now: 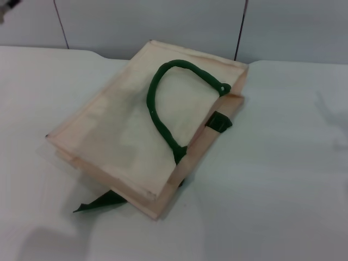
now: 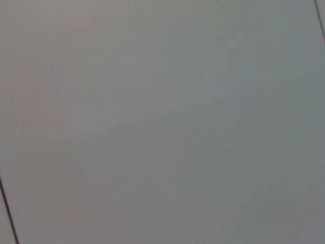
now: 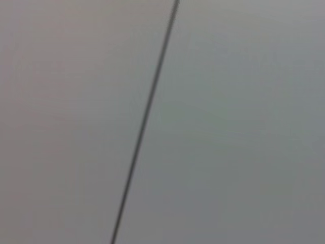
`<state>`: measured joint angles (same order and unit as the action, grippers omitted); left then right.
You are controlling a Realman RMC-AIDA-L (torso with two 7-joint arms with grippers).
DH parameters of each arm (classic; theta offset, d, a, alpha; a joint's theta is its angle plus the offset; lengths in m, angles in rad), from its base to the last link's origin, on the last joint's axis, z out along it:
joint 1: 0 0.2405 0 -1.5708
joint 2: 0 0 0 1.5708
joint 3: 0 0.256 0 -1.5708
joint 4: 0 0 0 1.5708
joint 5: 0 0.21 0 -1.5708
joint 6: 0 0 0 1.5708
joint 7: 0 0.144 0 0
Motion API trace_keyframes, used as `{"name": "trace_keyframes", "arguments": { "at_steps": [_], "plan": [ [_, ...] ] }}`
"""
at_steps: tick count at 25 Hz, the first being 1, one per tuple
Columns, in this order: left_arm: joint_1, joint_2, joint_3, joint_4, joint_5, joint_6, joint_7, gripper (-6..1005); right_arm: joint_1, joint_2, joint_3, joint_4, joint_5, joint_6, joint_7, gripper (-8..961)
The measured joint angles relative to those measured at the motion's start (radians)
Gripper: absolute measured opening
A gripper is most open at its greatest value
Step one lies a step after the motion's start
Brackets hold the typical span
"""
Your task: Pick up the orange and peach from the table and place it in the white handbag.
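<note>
The white handbag point(image 1: 136, 136) lies flat in the middle of the white table point(image 1: 272, 179) in the head view. Its dark green handle point(image 1: 163, 98) loops across its top face, and a green strap tab point(image 1: 220, 122) shows on its right side. A second green handle end point(image 1: 100, 202) sticks out from under its near corner. The orange and the peach are out of view. Only a bit of the left gripper shows, at the head view's top left corner. Both wrist views show only a plain grey surface with thin dark seam lines.
A grey wall with dark vertical seams point(image 1: 240, 30) stands behind the table. Bare tabletop lies to the left, right and front of the bag.
</note>
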<state>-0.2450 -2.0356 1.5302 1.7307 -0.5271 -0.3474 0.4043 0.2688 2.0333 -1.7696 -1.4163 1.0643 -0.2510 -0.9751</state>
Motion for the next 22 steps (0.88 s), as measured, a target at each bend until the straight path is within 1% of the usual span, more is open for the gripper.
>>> {"name": "trace_keyframes", "arguments": {
  "at_steps": [3, 6, 8, 11, 15, 19, 20, 22],
  "plan": [
    [0.035, 0.000, 0.056, -0.056, 0.000, 0.135, 0.001, 529, -0.042, -0.003, -0.084, 0.009, 0.017, -0.138, 0.000, 879],
    [0.090, 0.000, 0.115, -0.091, -0.001, 0.254, 0.002, 530, -0.076, -0.006, -0.135, 0.009, 0.019, -0.171, 0.014, 879],
    [0.123, 0.000, 0.137, -0.100, -0.005, 0.284, 0.001, 530, -0.100, -0.007, -0.144, 0.004, 0.017, -0.172, 0.054, 879],
    [0.150, -0.001, 0.155, -0.102, -0.008, 0.288, -0.003, 530, -0.145, -0.009, -0.148, -0.019, -0.003, -0.173, 0.139, 879],
    [0.194, -0.002, 0.180, -0.097, -0.008, 0.290, -0.002, 530, -0.197, -0.012, -0.150, -0.044, -0.027, -0.160, 0.177, 879],
    [0.220, -0.002, 0.194, -0.094, -0.009, 0.291, -0.002, 529, -0.225, -0.013, -0.147, -0.049, -0.024, -0.128, 0.187, 879],
    [0.238, -0.002, 0.210, -0.093, -0.009, 0.291, 0.000, 529, -0.236, -0.013, -0.148, -0.046, -0.026, -0.118, 0.204, 879],
    [0.238, -0.002, 0.210, -0.093, -0.009, 0.291, 0.000, 529, -0.236, -0.013, -0.148, -0.046, -0.026, -0.118, 0.204, 879]
  ]
}}
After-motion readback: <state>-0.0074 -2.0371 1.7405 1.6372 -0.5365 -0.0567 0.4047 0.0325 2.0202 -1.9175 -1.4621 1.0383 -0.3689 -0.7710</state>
